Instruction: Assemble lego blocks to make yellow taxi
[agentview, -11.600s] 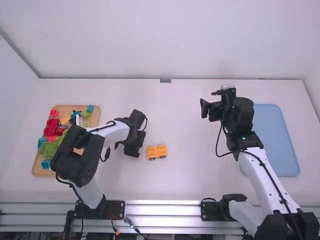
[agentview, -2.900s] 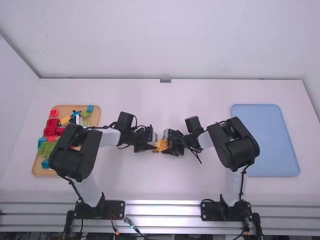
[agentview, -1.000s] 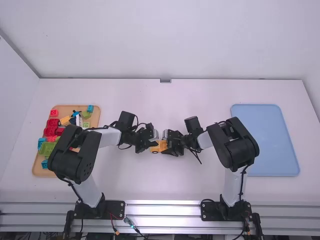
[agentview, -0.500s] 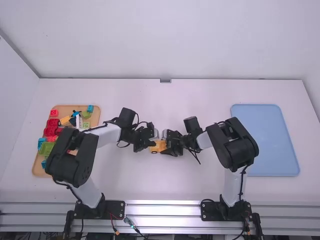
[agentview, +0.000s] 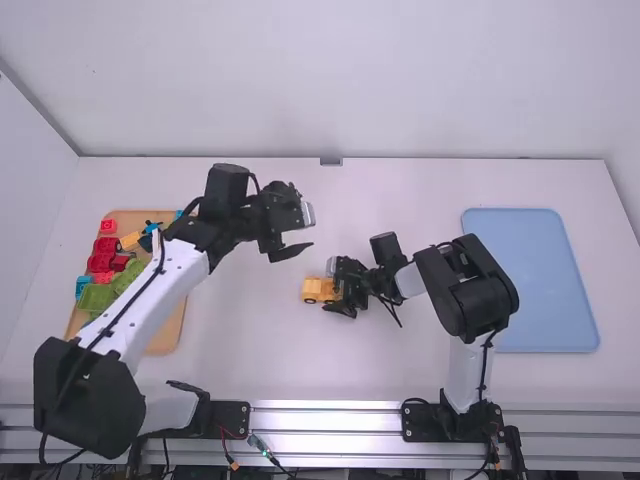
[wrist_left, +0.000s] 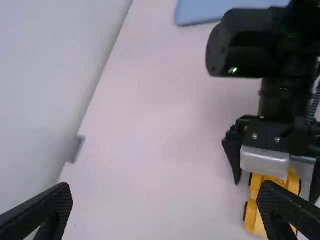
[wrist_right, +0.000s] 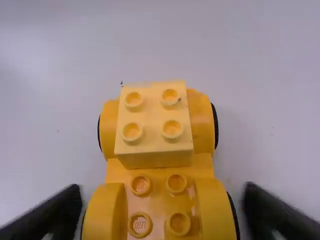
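Looks like roughly halfway, I'd guess: the pale yellow 2x2 plastic block (wrist_right: 152, 112) is sitting on the yellow wheeled base (wrist_right: 159, 197), between the spread fingers of my right tool (wrist_right: 161, 191). Four studs nearer that tool are bare, so probably another yellow piece to go. My left tool (wrist_left: 166, 189) is wide and empty, above the white tabletop (agentview: 260, 350). Left of it there's a tan tray (agentview: 165, 340) with a yellow block (agentview: 129, 240) crowded by red ones, kinda awkward to grab. Blue plastic tray (agentview: 545, 285)'s well right of my right tool.
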